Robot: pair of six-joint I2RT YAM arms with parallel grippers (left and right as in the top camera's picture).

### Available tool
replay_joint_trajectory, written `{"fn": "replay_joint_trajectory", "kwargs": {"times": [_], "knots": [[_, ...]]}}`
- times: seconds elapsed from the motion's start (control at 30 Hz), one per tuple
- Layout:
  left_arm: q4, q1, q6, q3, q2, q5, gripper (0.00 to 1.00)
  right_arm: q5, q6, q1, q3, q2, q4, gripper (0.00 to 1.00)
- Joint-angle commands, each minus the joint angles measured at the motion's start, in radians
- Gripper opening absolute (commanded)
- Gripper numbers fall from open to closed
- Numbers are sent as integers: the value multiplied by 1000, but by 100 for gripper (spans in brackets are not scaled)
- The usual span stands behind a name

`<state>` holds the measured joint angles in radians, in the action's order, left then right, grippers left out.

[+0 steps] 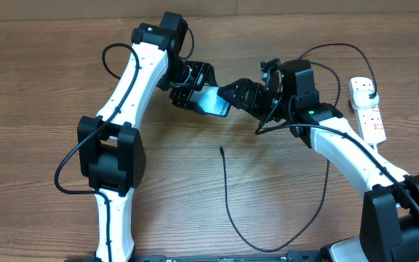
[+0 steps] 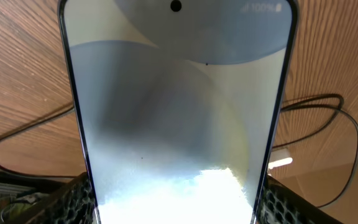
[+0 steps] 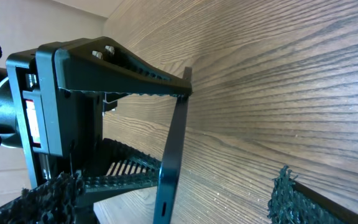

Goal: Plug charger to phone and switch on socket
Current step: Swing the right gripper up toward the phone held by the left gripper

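Overhead view: both arms reach to the middle of the wooden desk (image 1: 35, 87) and meet at the phone (image 1: 211, 100); only this view takes in the whole layout.
Phone: lifted clear of the desk between the two arms, lit screen facing up and tilted.
Left jaws: the left gripper (image 1: 195, 91) is clenched on the phone, gripping it by its long sides.
Right jaws: the right gripper (image 1: 233, 96) stands spread wide at the phone's other end, grasping nothing.
Charger: the charger (image 1: 222, 164) lies on the desk below the phone. Its small connector tip points up toward the phone but sits well apart from it, and the thin cable loops down and round to the right.
Socket: the socket (image 1: 369, 113) lies at the far right of the desk, beside the right arm, with a dark plug at its upper end. Its switches are too small to read.
Left wrist view: the screen fills nearly everything, with the camera hole at its top and a battery reading in the corner. The meshed fingers (image 2: 82, 199) press in on both sides at the bottom, detail the overhead view cannot give.
Right wrist view: the phone appears edge-on as a thin dark strip (image 3: 169, 162), pinched top and bottom by the left fingers. The right fingers (image 3: 291, 193) stand far out on either side of it; I cannot tell if they touch it.
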<state>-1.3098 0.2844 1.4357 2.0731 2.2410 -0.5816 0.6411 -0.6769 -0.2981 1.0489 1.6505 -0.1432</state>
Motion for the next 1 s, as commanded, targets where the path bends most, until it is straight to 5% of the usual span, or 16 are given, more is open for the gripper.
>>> {"fn": "replay_joint_trajectory", "kwargs": {"times": [0.0, 0.73, 0.97], "knots": [[1, 10, 29, 30, 2, -42, 4, 10, -3, -8, 18, 2, 3, 100], [2, 83, 31, 30, 2, -71, 4, -110, 0, -66, 16, 1, -35, 100], [1, 83, 31, 30, 2, -74, 4, -118, 0, -66, 16, 2, -39, 84]]}}
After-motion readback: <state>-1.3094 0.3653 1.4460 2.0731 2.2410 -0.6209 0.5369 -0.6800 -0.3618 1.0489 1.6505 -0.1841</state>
